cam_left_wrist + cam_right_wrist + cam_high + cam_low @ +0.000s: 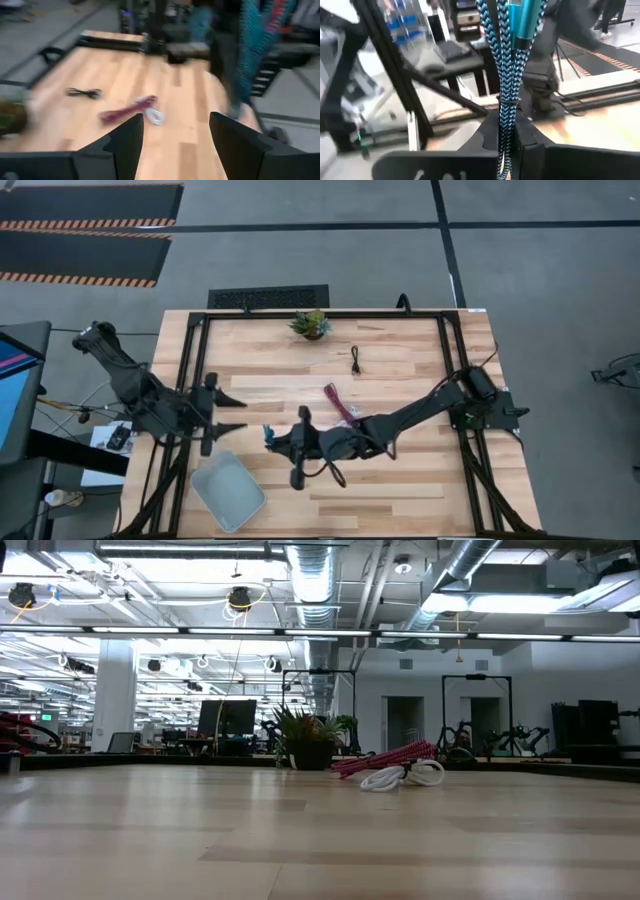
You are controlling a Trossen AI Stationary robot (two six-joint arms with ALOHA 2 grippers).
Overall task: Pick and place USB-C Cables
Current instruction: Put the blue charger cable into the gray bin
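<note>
The teal USB-C cable (503,70), a braided bundle of several strands, is in my right gripper (507,142), which is shut on it above the table's middle, left of centre (270,434). The dark red cable (338,402) and the white cable (402,776) lie together on the wood at the centre. Farther back, the black cable (356,360) lies alone. At the table's left edge, my left gripper (236,412) stands open and holds nothing, just left of the teal cable (249,50). My right gripper pinches the teal cable's bundled strands (506,120) between its two fingers, just beyond a tie around the bundle. The fingers lie about level and reach in from the table's right. The bundle runs past the fingers with its connector ends (522,20) free, clear of the table.
A grey tray (228,492) sits at the near left of the table, below both grippers. A small potted plant (311,323) stands at the far edge. A black frame (195,370) runs along the table's sides.
</note>
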